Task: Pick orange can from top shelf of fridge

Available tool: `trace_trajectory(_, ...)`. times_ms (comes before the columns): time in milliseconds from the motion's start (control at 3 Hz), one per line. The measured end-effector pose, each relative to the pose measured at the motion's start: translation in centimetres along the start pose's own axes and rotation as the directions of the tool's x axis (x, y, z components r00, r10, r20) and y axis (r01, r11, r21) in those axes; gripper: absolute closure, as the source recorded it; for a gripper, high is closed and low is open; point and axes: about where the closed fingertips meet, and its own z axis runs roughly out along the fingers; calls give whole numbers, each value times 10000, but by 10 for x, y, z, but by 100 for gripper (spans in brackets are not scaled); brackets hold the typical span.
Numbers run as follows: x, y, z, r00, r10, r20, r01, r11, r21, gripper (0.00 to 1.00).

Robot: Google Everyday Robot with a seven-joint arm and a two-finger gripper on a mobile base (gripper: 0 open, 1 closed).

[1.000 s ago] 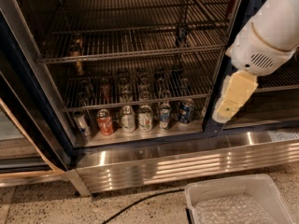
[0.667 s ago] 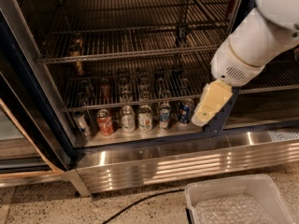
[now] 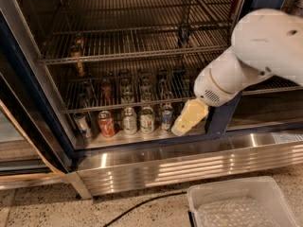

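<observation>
Jaws hover by bottom-row cans [image 3: 129, 120], well below orange can [image 3: 76, 48]

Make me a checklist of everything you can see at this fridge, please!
Surface: top shelf, a chrome wire rack inside the fridge.
Job's things: orange can stands upright at the top shelf's left end, untouched.
Clutter: red can and white-and-green cans in a row along the fridge's bottom.
Grippers: gripper is low, before the right end of that row, well below the orange can.
Cables: black cable on the floor.
Surroundings: white bin with bubble wrap; ribbed steel base panel.
</observation>
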Motion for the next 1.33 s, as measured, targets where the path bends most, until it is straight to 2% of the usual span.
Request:
trace_trajectory(333, -5, -3, 1, 9998, -32, 180, 29, 9998, 194, 0)
trace_trajectory(667, -7, -1, 6, 9996, 21, 299, -27, 9998, 180, 0)
trace_trajectory(1000, -17, 2, 38, 9957, -21, 928, 17, 10000, 49, 0)
trace_trajectory(1333, -38, -8, 75, 9720, -253, 2337, 266, 9996, -23, 0)
